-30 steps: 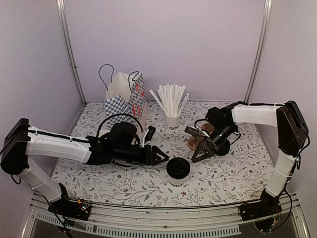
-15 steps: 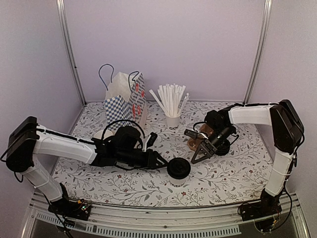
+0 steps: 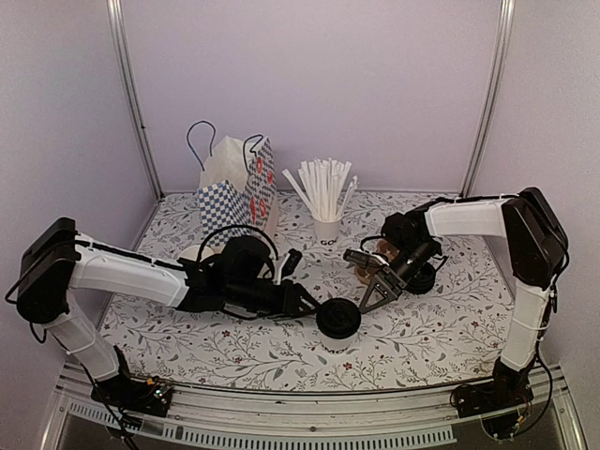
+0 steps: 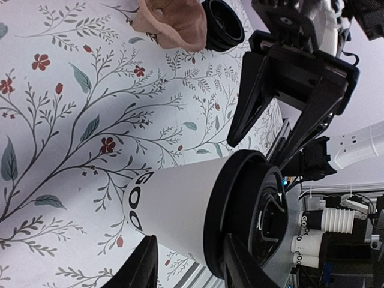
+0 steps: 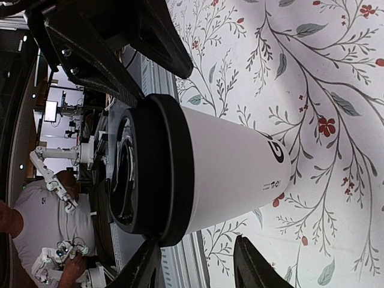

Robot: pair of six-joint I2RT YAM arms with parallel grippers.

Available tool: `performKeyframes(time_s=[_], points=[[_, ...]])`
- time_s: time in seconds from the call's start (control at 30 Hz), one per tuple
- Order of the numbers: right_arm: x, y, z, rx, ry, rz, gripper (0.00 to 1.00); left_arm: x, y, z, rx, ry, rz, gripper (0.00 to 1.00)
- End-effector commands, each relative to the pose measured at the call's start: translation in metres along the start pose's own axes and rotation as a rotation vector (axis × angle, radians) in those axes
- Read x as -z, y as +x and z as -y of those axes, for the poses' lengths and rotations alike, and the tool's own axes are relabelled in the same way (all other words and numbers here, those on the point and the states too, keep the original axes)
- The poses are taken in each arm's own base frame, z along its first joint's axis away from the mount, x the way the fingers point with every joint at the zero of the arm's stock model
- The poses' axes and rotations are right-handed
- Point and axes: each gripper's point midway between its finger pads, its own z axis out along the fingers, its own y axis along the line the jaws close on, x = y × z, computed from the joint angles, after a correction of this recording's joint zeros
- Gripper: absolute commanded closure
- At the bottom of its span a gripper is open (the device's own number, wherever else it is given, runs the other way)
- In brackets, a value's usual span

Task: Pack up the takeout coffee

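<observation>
Small white paper cup with round black plastic lid (image 3: 337, 319) upright front-centre on floral table cover (image 3: 427, 328): left gripper (image 3: 309, 303) at lid's left edge, bite unconfirmed, right gripper (image 3: 371, 300) agape beside lid; I'd clamp paper wall below lid, lightly, keep vertical.

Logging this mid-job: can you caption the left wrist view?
Left end effector flanking the lidded takeout coffee on the floral table, right end effector open just beyond.
</observation>
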Motion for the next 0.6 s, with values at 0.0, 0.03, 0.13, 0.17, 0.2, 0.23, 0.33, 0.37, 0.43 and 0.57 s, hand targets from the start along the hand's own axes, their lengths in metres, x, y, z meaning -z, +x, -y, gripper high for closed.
performKeyframes(time_s=[0.0, 0.03, 0.13, 0.17, 0.2, 0.23, 0.33, 0.37, 0.43, 0.57], points=[[-0.004, -0.006, 0.000, 0.024, -0.026, 0.005, 0.56, -0.007, -0.002, 0.002, -0.006, 0.012, -0.022, 0.60], [-0.005, -0.005, -0.001, 0.027, -0.030, 0.003, 0.55, -0.008, -0.001, 0.001, -0.005, 0.010, -0.026, 0.60], [-0.007, -0.004, -0.002, 0.035, -0.027, -0.003, 0.55, -0.011, 0.004, -0.006, 0.009, -0.011, -0.049, 0.60], [-0.010, -0.004, -0.001, 0.038, -0.024, -0.009, 0.55, -0.012, 0.006, -0.009, 0.016, -0.017, -0.058, 0.60], [-0.012, -0.003, 0.001, 0.032, -0.017, -0.013, 0.55, -0.013, 0.010, -0.012, 0.024, -0.023, -0.067, 0.60], [-0.014, -0.001, 0.004, 0.025, -0.009, -0.019, 0.55, -0.014, 0.014, -0.016, 0.035, -0.029, -0.077, 0.60], [-0.019, 0.004, 0.016, -0.016, 0.014, -0.037, 0.58, -0.015, 0.023, -0.027, 0.057, -0.053, -0.096, 0.61], [-0.020, 0.006, 0.020, -0.028, 0.022, -0.043, 0.60, -0.015, 0.026, -0.031, 0.063, -0.063, -0.103, 0.62], [-0.024, 0.010, 0.031, -0.053, 0.042, -0.059, 0.61, -0.015, 0.033, -0.041, 0.076, -0.089, -0.117, 0.62], [-0.028, 0.021, 0.053, -0.097, 0.122, -0.092, 0.61, -0.015, 0.049, -0.064, 0.107, -0.144, -0.145, 0.65]])
